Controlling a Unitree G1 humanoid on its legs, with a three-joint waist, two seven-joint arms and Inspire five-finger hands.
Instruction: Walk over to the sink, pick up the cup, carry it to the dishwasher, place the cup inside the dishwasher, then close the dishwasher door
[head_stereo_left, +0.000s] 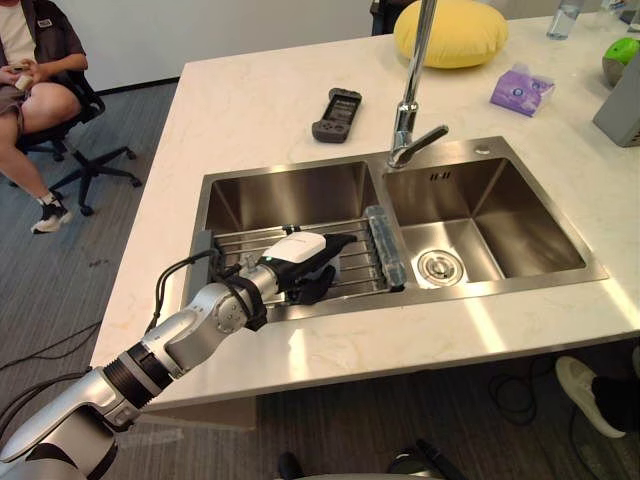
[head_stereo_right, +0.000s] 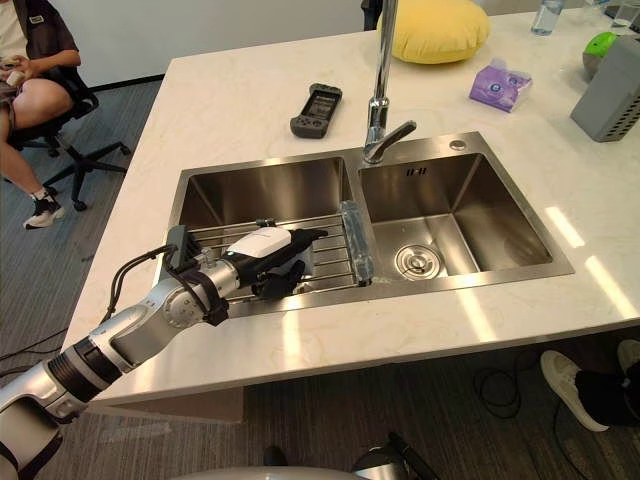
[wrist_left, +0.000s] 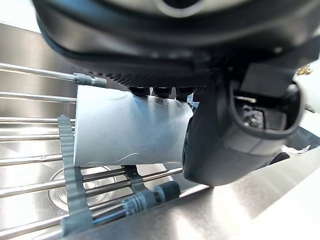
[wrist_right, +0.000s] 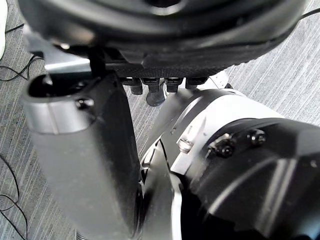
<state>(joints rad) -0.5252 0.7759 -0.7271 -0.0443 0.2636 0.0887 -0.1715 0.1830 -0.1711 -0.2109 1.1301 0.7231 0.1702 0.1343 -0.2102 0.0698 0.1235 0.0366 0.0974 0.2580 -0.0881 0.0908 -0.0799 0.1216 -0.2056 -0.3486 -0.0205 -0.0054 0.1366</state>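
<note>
Your cup is pale, white or perhaps faintly blue-grey; it's hard to judge so close. Your left hand is black with a white cover. The sink is silver steel, the counter cream with faint veining, the cushion yellow, the tissue pack purple, the carpet grey with fine stripes

My two head eyes look steeply down on the sink and countertop, sharing nearly one scene. The left wrist camera sits tight behind the left hand, facing the cup on the rack; the right one looks past the right hand at carpet.
</note>
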